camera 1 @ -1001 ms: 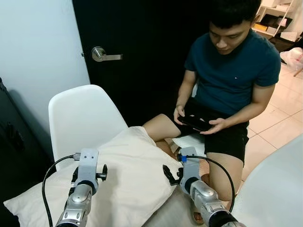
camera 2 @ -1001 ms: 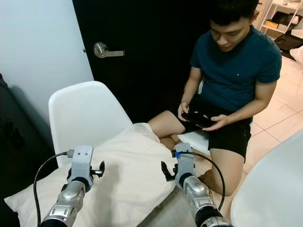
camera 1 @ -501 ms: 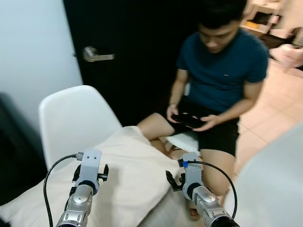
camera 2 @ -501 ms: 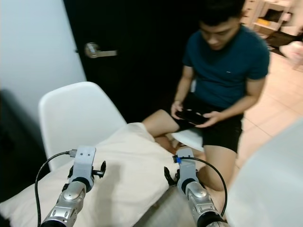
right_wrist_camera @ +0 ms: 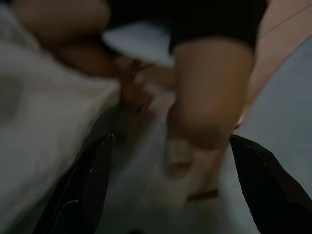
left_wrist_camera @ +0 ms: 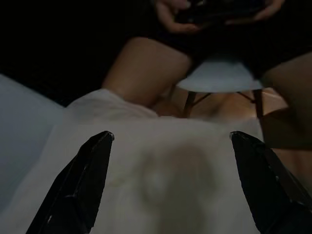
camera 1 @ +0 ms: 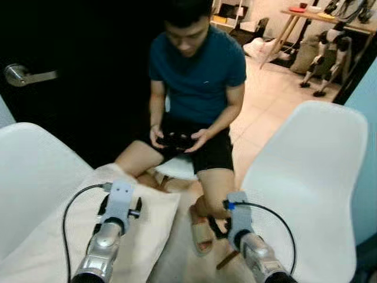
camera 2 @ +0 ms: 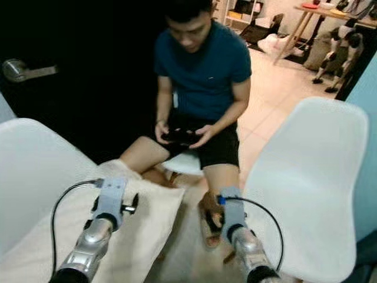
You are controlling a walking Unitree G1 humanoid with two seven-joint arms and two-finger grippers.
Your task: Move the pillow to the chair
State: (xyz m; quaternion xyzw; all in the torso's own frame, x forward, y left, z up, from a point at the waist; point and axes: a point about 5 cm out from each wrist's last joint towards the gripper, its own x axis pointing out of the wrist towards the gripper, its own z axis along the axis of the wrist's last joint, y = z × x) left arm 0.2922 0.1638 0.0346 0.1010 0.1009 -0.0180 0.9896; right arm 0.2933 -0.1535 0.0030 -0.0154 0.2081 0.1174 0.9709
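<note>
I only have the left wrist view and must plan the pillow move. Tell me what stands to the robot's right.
Observer: A second white chair stands on the robot's right.
Operator: Report the right pincer.
Observer: The right pincer is open, above the floor by the person's sandalled foot, off the pillow.
Operator: Describe the room behind the person.
Observer: Pale tiled floor runs back to a wooden-legged table.

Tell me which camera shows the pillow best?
The left wrist view: the pillow spreads broadly between the open left jaws. Both eye views show it lower left, partly behind the left arm. The right wrist view shows a blurred edge.
</note>
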